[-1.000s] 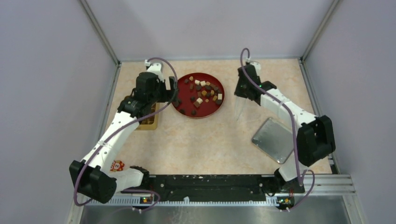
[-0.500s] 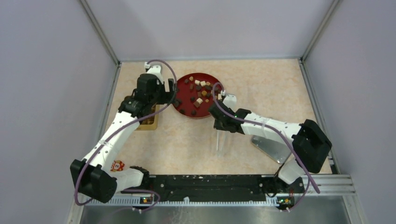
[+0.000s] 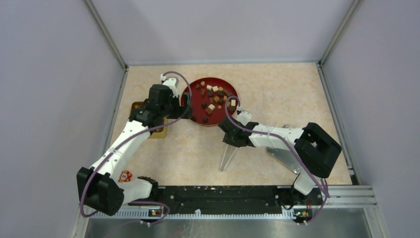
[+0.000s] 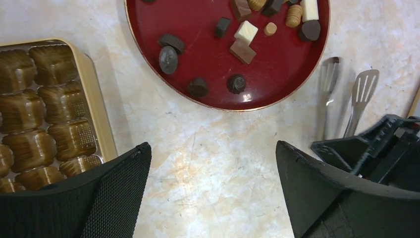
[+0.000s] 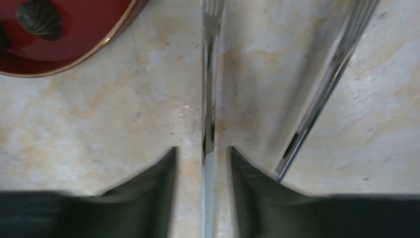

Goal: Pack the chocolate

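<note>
Two sets: our left jaws stand wide apart; our right jaws sit around the tongs (image 5: 208, 99), we cannot tell if they pinch. They just swung beside the red plate (image 4: 208, 57) holding the chocolate (image 4: 242, 51), so picking may start.

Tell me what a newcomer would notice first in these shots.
The red plate at the table's far middle, strewn with dark, tan and cream chocolate pieces, draws the eye first. Next come the metal tongs just off its near-right edge, one leg between the right gripper's jaws. Left of the plate sits a gold box of brown moulded cups, with the left gripper wide open over the table between them.
</note>
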